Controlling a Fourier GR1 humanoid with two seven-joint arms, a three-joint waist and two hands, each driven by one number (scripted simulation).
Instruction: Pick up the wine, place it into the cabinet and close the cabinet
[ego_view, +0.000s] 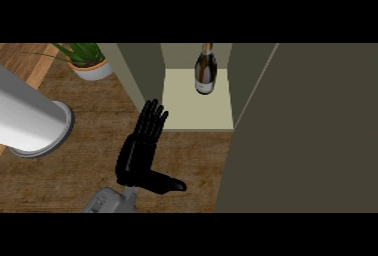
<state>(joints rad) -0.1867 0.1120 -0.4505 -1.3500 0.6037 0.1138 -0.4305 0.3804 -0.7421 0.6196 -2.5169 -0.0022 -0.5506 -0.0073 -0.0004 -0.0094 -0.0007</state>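
Wine bottle (205, 70), one only, stands upright inside the open cabinet (145, 75), on the far part of its pale cream shelf (193, 112). In the head view the bottle is dark glass with a slim neck and a paler band low on its body. The cabinet's walls are flat, matte olive-grey panels. One large panel of the same colour, the cabinet door (310, 135), stands open and fills the right side of the scene. The counter (81, 150) is brown wood with visible grain. At the far left sits one potted plant (88, 62), with spiky green leaves in a round white pot. Nearer, at the left edge, is one broad, smooth, pale grey cylinder (29, 120) with a darker rim.

One hand shows: the left hand (140, 150), glossy black, on a grey forearm coming in from the near edge. It is released, with fingers straight and together, pointing far toward the cabinet's near-left corner. Its thumb juts out to the right. It grasps nothing and is well apart from the bottle.
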